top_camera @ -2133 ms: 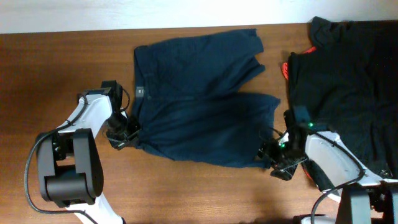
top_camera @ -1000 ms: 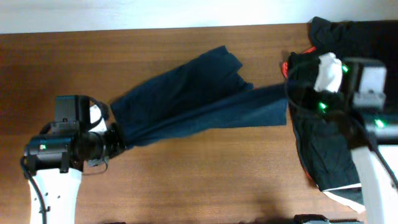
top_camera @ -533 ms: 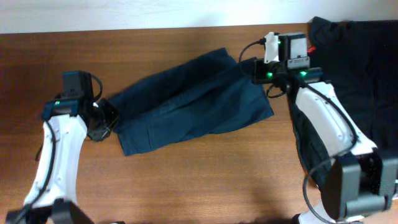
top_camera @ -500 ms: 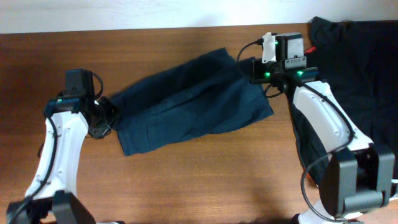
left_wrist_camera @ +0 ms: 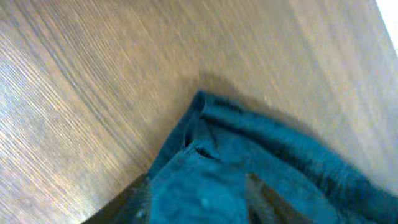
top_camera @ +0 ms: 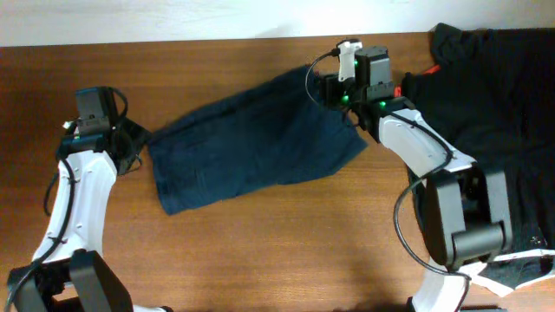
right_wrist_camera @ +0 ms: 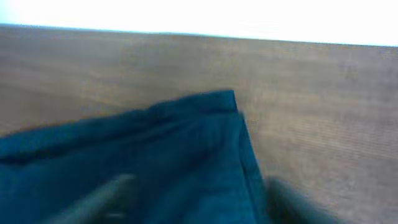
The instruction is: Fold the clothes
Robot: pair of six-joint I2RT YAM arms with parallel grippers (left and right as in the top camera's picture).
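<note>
**A:** Where are the shorts?

**B:** Mid-table, doubled over, slanting from 8 o'clock up to 1 o'clock. The left gripper is at their 9 o'clock corner, the right gripper at the 1 o'clock corner.

**A:** Is either one gripping?

**B:** The right fingers stand apart with cloth lying flat between them, so I'd say no grip there. The left gripper is open too.

**A:** What could go wrong?

**B:** If the left gripper catches the cloth as it pulls away, it would drag that corner and open the fold. That corner also looks bunched, so a second fold over it would press the wrinkle in. And the black pile lies near the right arm, at its 3 o'clock. A wide swing could snag it.
</note>
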